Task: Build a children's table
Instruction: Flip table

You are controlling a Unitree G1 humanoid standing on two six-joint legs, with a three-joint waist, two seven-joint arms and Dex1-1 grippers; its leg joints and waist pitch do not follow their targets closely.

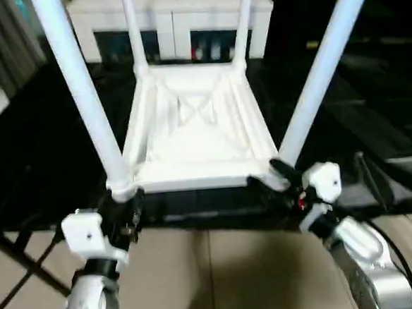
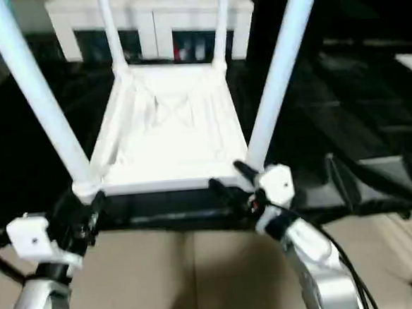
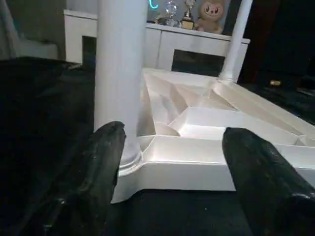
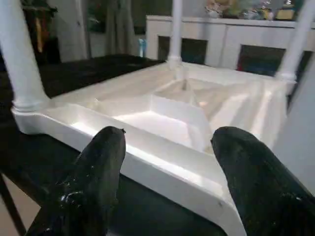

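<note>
1. Left eye view shows the children's table [image 1: 194, 137] lying upside down on a black surface [image 1: 43, 152], its ribbed underside facing up and all four legs standing in the corner sockets.
2. Both silver forearms reach forward from the bottom edge toward the near edge of the table top, one at each near corner.
3. The left claw [image 1: 121, 203] sits at the base of the near left leg [image 1: 81, 85], where that leg meets its socket. In the left wrist view its two black fingers [image 3: 98, 167] stand wide apart, the leg just beside one of them and the table edge between them; nothing is gripped.
4. The right claw [image 1: 275, 178] points at the near right corner, just below the near right leg [image 1: 320, 69]. In the right wrist view its fingers [image 4: 98, 167] are also spread wide, straddling the rim of the table top without closing on it.
5. A white cabinet [image 1: 172, 22] stands behind the surface.
</note>
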